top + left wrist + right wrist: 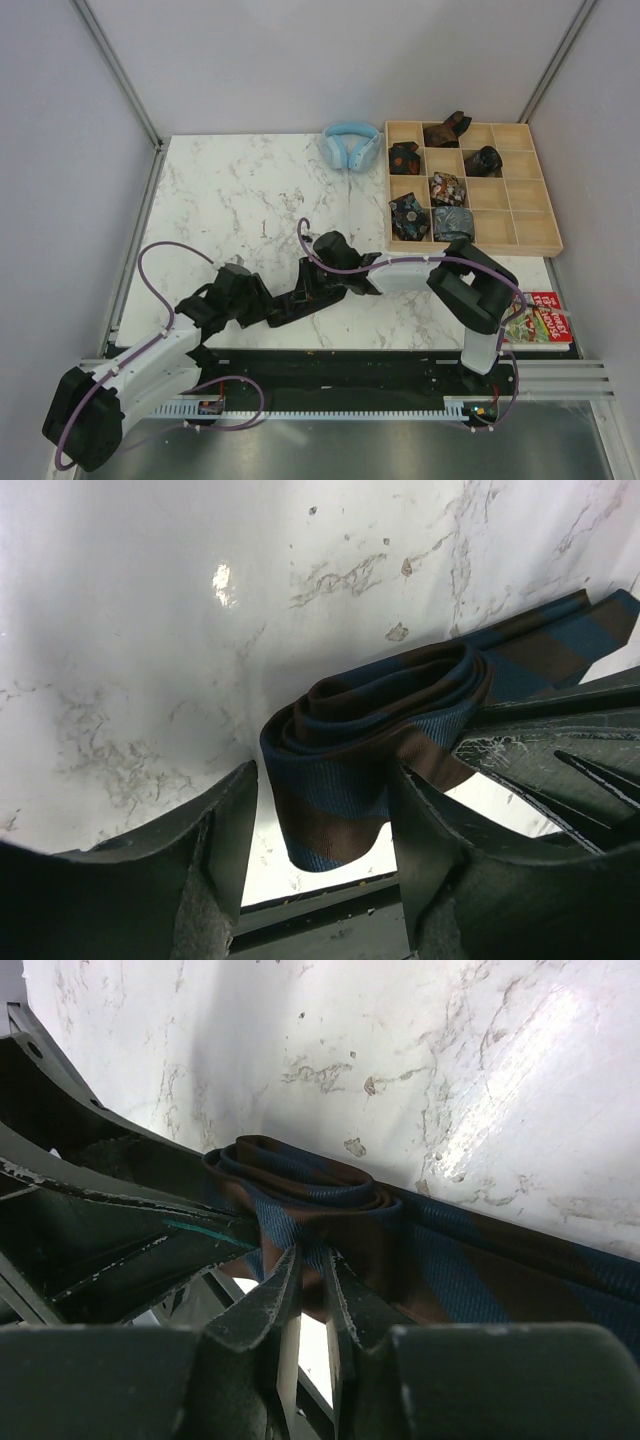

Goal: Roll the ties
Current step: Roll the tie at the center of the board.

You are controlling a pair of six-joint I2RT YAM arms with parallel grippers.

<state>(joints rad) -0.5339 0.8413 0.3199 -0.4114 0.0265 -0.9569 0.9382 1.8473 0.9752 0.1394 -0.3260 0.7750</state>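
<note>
tie (370, 730): blue-and-brown striped, partly rolled, lying on the marble worktop (150, 630) by its near edge | left end effector (325, 825): we see the jaws open, straddling the roll | right end effector (312, 1295): we see the jaws almost closed, pinching the roll's fabric

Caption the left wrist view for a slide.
Left gripper, open, straddles the partly rolled blue-and-brown striped tie on the marble table.
</note>
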